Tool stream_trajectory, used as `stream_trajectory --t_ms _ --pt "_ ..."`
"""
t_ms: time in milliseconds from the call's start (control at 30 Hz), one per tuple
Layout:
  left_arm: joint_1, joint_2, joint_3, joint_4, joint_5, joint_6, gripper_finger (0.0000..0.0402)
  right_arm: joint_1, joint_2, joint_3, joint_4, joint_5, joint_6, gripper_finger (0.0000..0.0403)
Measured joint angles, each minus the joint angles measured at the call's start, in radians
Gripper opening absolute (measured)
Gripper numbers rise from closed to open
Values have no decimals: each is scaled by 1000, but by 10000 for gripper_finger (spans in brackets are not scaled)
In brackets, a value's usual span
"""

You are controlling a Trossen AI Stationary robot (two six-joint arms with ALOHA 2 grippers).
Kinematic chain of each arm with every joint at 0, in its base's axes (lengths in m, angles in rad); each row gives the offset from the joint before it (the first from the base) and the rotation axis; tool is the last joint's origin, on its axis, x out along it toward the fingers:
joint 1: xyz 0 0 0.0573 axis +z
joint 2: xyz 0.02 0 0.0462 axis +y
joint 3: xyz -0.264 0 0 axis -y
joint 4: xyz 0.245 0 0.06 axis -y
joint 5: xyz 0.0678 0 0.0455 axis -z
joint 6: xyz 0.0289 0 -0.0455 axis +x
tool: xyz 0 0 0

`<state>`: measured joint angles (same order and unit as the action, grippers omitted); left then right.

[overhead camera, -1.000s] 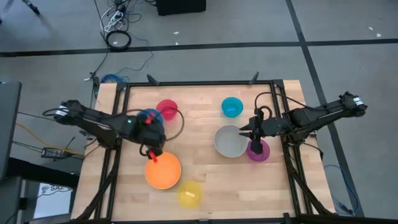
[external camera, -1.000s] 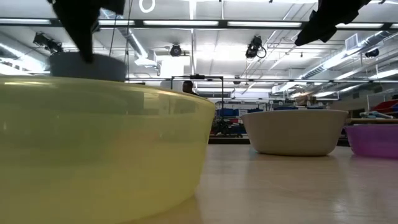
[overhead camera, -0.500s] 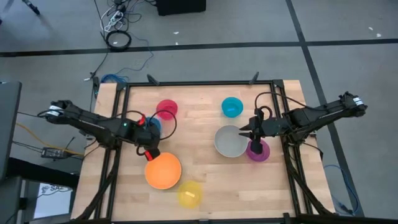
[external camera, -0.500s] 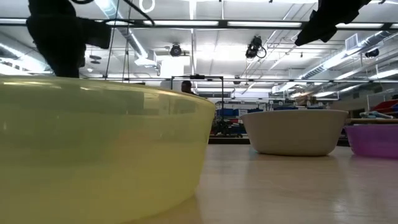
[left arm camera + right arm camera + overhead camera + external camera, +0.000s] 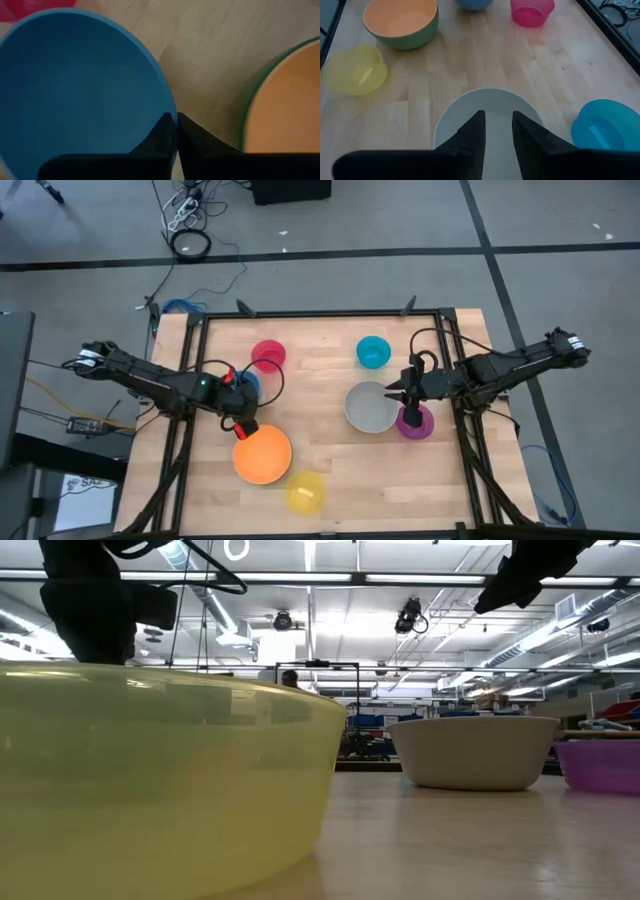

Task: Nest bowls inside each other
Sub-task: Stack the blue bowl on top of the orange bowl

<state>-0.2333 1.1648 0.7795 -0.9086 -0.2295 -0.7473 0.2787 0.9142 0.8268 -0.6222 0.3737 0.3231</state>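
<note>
Wooden table [image 5: 330,480] with six loose bowls and one pair already nested: the orange bowl [image 5: 262,455] sits inside the green bowl [image 5: 422,37], whose rim shows around it in both wrist views. The left gripper [image 5: 175,131] pinches the rim of the blue bowl [image 5: 80,95] with its fingers nearly together, one inside the wall and one outside; the bowl rests on the table between the pink-red bowl [image 5: 267,357] and the orange-in-green pair, close to the latter. The right gripper [image 5: 496,131] hovers over the near rim of the grey bowl [image 5: 490,102] with a narrow gap between its fingers, holding nothing, beside the purple bowl [image 5: 415,423]; the cyan bowl [image 5: 372,351] and yellow bowl [image 5: 305,492] stand apart. Chief risk, as a judgement: the grey bowl belongs in the orange one before the blue, so placing blue first would block the sequence. A thin rim pinch may also slip or let the blue bowl swing and tilt on lifting, striking the neighbouring green rim and shoving the nested pair. If the pinch is slackening, the bowl could drop askew. The right gripper, descending off-centre, could tip the grey bowl or nudge the purple one.
</note>
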Motion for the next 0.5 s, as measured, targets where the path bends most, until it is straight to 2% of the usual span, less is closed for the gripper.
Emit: stream_trajectory --t_ms 300,500 --pt "0 0 0 -1 -1 -42 94 0 0 0 0 0 -3 84" --pt "0 0 0 3 38 -53 112 0 0 0 0 0 -4 84"
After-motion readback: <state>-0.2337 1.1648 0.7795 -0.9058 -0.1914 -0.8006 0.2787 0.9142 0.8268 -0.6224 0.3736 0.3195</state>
